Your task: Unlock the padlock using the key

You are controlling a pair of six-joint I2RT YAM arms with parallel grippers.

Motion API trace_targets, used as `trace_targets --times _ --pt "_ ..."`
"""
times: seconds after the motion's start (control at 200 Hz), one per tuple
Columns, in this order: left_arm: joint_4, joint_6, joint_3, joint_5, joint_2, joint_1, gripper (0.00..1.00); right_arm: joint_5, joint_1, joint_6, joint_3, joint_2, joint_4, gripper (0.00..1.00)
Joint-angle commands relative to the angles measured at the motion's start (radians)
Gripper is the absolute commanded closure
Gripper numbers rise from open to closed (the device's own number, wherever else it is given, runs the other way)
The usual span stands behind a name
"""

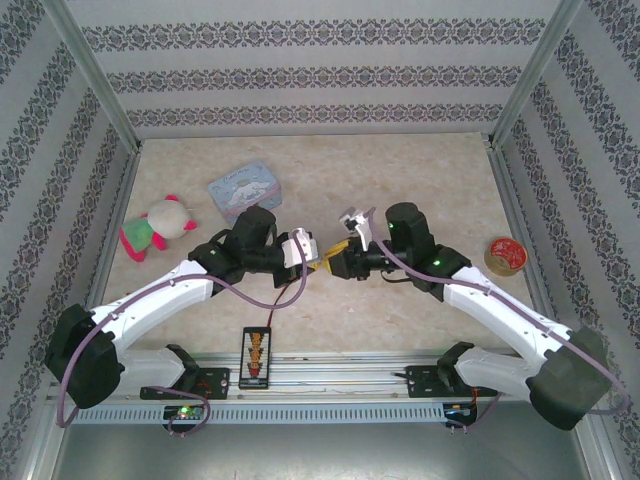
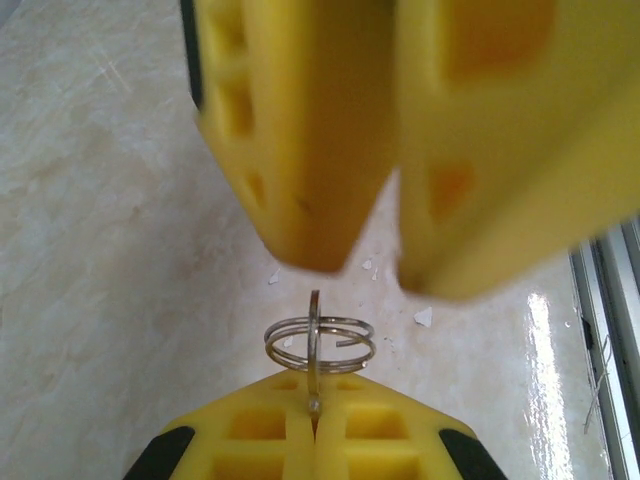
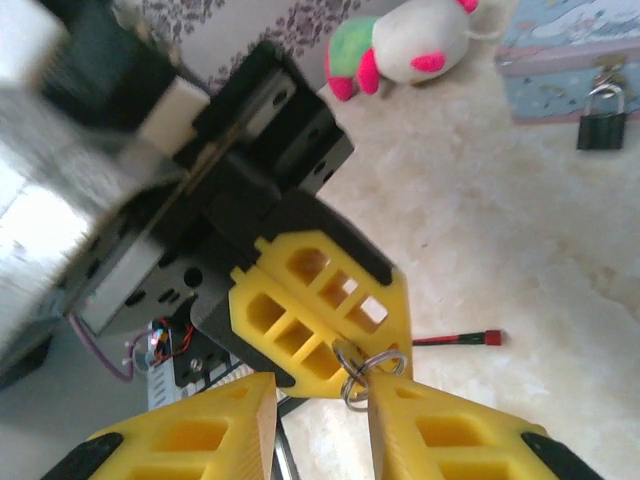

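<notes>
Top external: high behind the arm bases (image 1: 200, 382), tilted down across the whole table (image 1: 400, 190) toward the back wall (image 1: 320, 90), far off. Left wrist: very near, sighting past the left gripper (image 2: 314, 390) at frame bottom onto the right gripper (image 2: 375, 268), tabletop beneath. Right wrist: equally near, facing the opposite way over own fingers toward the left gripper, plush (image 3: 420, 45) and tin (image 3: 570, 60) behind. Shared by all three: the fingertips' meeting spot; by both wrists, the ring (image 2: 320, 342).
</notes>
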Motion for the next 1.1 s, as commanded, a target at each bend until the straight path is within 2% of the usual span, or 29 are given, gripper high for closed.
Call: trace_targets --times 0.0,0.395,1.094 --pt "-0.065 -0.002 0.035 0.057 -0.003 0.016 1.00 -0.042 0.009 -0.054 0.017 0.009 0.027 0.69" --pt "-0.085 -0.003 0.046 0.126 -0.008 0.018 1.00 -0.051 0.011 -0.072 0.021 0.034 0.034 0.69" --pt "-0.093 -0.009 0.042 0.137 -0.009 0.018 1.00 -0.054 0.032 -0.073 0.047 0.028 0.032 0.71"
